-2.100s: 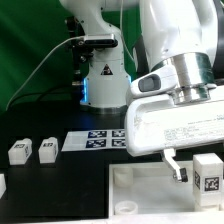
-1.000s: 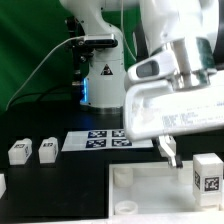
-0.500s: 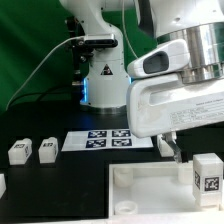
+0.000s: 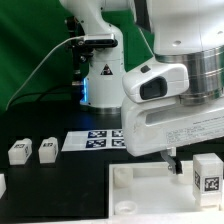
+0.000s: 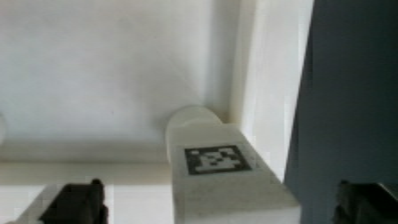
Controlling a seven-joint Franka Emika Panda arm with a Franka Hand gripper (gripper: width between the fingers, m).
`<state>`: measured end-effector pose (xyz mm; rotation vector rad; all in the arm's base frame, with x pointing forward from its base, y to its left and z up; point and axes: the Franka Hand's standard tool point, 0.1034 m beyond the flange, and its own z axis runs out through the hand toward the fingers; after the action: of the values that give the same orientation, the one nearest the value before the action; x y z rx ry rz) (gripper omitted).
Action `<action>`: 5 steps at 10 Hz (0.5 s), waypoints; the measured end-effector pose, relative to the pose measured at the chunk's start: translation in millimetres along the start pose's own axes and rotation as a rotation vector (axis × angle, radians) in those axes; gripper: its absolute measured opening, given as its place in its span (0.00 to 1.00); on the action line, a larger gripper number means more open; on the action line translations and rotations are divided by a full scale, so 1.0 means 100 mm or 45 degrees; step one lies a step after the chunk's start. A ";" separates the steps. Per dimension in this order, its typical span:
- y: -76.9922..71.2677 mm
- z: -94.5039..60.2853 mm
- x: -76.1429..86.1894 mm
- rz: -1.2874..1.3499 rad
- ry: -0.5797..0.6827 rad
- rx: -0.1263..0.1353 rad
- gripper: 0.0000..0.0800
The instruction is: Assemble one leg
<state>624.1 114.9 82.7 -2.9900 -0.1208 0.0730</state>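
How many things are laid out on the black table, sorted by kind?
Legs: 4 (two at the exterior view's left, one at its right, one behind the gripper)
Square top: 1
Marker board: 1
Total: 6, not counting a white sliver cut off at the exterior view's left edge.

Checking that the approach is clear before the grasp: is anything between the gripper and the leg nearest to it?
Nothing visible does. In the wrist view the leg stands alone, centred ahead of the open gripper, with no other part or cable in the gap.
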 end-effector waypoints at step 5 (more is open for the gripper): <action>0.00 0.00 0.06 0.209 -0.010 -0.034 0.81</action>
<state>629.7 115.5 82.0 -3.0205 0.1245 0.1019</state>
